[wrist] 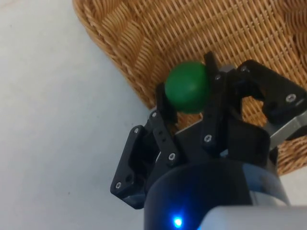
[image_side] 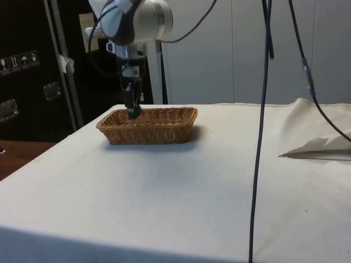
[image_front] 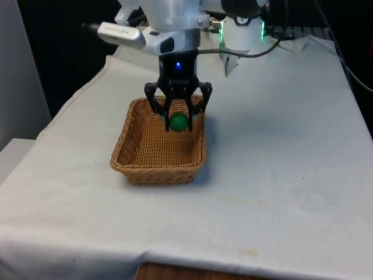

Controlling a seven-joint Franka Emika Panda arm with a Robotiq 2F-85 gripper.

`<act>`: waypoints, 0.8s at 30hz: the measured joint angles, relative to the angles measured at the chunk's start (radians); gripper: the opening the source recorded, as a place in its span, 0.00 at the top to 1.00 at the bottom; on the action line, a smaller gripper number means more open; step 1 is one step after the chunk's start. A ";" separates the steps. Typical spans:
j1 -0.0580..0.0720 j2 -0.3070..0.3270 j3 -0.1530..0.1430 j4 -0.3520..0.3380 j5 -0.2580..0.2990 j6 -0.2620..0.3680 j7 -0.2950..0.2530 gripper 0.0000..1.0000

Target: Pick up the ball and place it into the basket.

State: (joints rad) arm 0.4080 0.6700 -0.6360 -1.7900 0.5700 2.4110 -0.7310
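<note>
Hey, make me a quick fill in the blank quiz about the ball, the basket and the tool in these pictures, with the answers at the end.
1. The ball held by the tool is ____ in colour.
2. The tool hangs over the inside of the wicker ____.
3. The basket stands on a table under a ____ cloth.
4. In the front view, the basket lies toward that view's ____ side.

Missing words: green; basket; white; left

ball (image_front: 178,122) in tool (image_front: 179,118) | above basket (image_front: 140,165) inside | basket on table (image_front: 280,151)
</note>
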 measured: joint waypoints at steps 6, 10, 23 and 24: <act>0.000 0.022 0.007 -0.013 0.000 0.036 -0.001 1.00; -0.001 0.036 0.012 -0.026 0.001 0.068 -0.001 1.00; 0.000 0.077 0.015 -0.025 0.035 0.106 -0.015 0.90; 0.000 0.077 0.015 -0.025 0.035 0.106 -0.015 0.82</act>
State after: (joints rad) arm 0.4080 0.7470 -0.6210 -1.8150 0.6050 2.5170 -0.7460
